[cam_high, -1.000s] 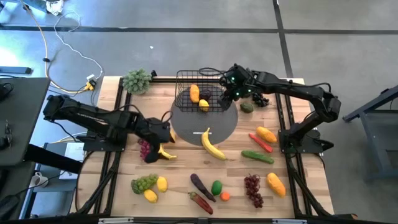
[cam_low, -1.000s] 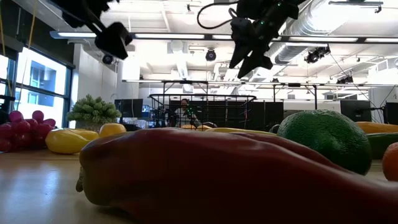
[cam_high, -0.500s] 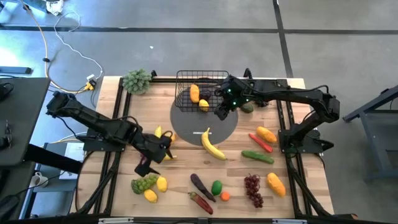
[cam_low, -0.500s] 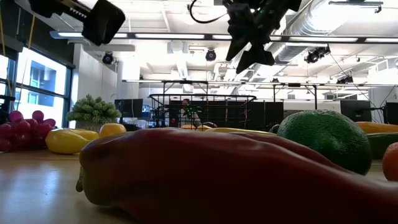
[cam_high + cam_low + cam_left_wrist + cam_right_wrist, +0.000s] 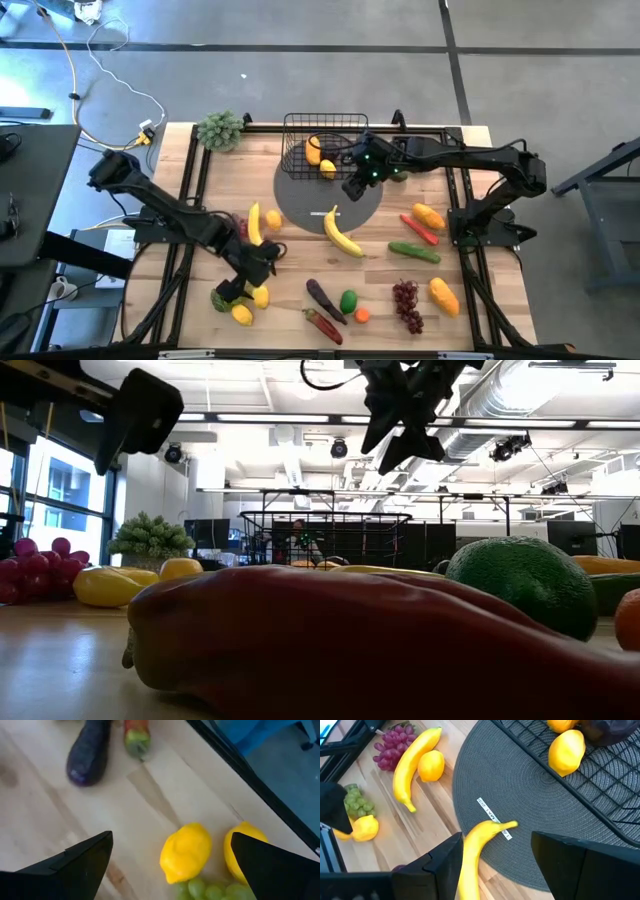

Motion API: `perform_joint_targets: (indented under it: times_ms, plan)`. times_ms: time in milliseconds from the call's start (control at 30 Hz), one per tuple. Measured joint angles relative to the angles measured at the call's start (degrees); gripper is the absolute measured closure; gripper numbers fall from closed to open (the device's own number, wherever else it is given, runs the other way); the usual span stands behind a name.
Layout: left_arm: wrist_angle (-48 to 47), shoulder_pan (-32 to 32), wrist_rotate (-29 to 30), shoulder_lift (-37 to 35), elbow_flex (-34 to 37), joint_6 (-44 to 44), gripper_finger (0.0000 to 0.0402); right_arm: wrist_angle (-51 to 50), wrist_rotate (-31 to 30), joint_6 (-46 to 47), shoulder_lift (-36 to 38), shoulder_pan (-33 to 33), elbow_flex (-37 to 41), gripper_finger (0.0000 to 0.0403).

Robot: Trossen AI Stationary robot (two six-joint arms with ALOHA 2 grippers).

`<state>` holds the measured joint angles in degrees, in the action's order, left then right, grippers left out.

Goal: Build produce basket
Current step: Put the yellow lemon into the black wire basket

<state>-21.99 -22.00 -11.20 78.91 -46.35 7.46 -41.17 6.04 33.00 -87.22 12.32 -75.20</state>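
High view — basket (image 5: 312, 140) sitting at the far edge of the round mat (image 5: 300, 195), already holding a lemon (image 5: 328, 168) and an orange piece. Right gripper (image 5: 356, 182) hanging over the mat beside the basket, fingers parted, carrying nothing. Left gripper (image 5: 236, 290) hanging over the green grapes (image 5: 220, 298) near the front left corner.

Low view — looking past a red pepper (image 5: 330, 645) toward the basket in the distance; both grippers hanging high above the table.

Left wrist view — fingers (image 5: 75, 865) spread wide, empty, framing two lemons (image 5: 186, 852) with grapes just beside them.

Right wrist view — looking down past parted fingers (image 5: 425, 867) on a banana (image 5: 477, 855) lying half on the mat.

Judging the lemons light, stiff and smooth, likely rolling if nudged — gripping across the middle looking safest.
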Motion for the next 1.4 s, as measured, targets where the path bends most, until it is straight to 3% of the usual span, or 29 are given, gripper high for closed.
perform_joint_targets:
  times_ms: [667,1400]
  plan:
    - [4.88,-2.82,0.1,10.77,-0.04,3.28,0.0006,0.11,-0.09,2.14,-0.07,0.0,0.04,0.0187]
    - [3.8,-5.23,3.21,13.53,0.0,7.7,0.0009,-0.22,-0.09,1.57,-0.04,0.0,0.04,0.0187]
